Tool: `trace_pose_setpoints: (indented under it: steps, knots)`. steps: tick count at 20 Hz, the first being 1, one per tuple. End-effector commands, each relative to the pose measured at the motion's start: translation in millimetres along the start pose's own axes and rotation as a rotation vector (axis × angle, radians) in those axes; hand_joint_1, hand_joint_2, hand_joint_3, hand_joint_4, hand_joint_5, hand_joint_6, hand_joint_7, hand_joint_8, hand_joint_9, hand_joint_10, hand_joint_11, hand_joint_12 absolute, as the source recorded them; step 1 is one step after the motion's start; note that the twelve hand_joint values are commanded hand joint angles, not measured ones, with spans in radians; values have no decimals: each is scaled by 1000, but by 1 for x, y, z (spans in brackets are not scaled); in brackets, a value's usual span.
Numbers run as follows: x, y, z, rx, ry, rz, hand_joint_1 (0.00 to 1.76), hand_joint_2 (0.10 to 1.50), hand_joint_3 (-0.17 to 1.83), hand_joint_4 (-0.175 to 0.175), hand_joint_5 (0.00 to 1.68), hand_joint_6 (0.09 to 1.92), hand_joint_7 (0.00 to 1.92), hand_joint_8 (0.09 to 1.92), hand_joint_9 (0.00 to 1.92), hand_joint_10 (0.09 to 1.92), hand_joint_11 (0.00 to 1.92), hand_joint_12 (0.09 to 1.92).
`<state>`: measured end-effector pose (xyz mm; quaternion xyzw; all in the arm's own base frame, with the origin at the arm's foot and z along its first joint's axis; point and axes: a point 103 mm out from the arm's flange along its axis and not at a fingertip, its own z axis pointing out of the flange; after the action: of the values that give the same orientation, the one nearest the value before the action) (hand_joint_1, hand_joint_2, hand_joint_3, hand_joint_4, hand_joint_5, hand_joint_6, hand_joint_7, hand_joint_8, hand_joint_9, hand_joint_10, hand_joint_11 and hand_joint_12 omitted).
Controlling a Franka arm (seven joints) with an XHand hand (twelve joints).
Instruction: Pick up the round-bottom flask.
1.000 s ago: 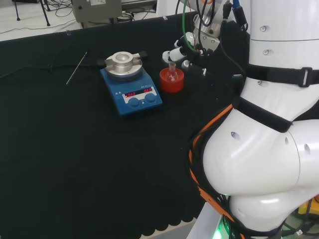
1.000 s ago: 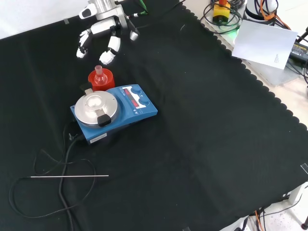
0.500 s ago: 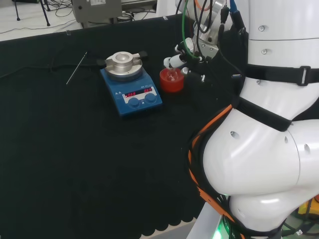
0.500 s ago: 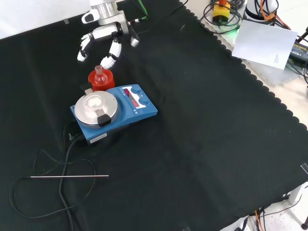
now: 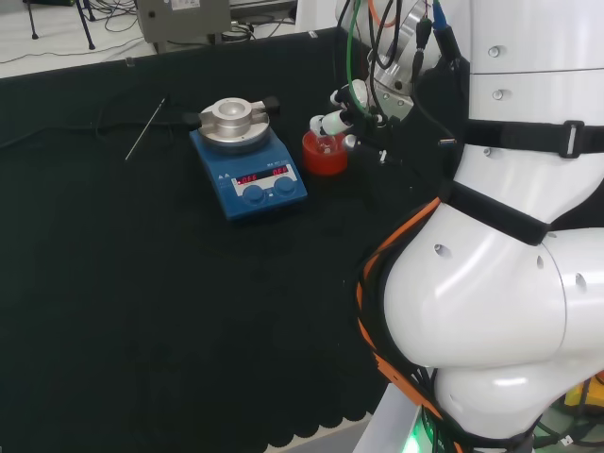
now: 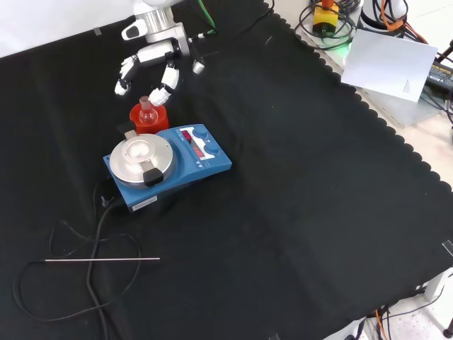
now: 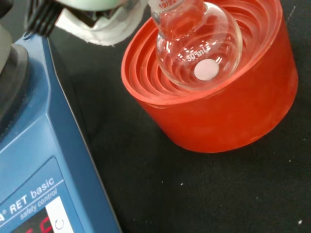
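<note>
While the hand (image 6: 157, 58) hangs with its fingers (image 6: 167, 80) spread and only slightly bent, holding nothing, the flask (image 6: 147, 112) sits upright in the red ribbed stand (image 6: 151, 122) just below its fingertips. From the front, one fingertip is close above the flask's neck, though contact cannot be told. Just past the stand from the hand stands the blue hotplate (image 6: 167, 165), and well beyond it a thin metal rod (image 6: 102, 260) lies on the black cloth (image 6: 297, 198).
</note>
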<state>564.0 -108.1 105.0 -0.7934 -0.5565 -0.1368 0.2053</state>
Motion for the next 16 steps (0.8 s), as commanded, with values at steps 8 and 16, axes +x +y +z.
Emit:
trace_pose_setpoints:
  steps: [8, 16]
  knots:
    - [-5, -3, 14, -19, 28, 4, 931, 587, 611, -96, 701, 87, 360, 683, 513, 664, 186, 1342]
    - [-8, -2, 18, -37, 34, 1, 952, 577, 643, -89, 767, 160, 394, 673, 558, 642, 250, 1337]
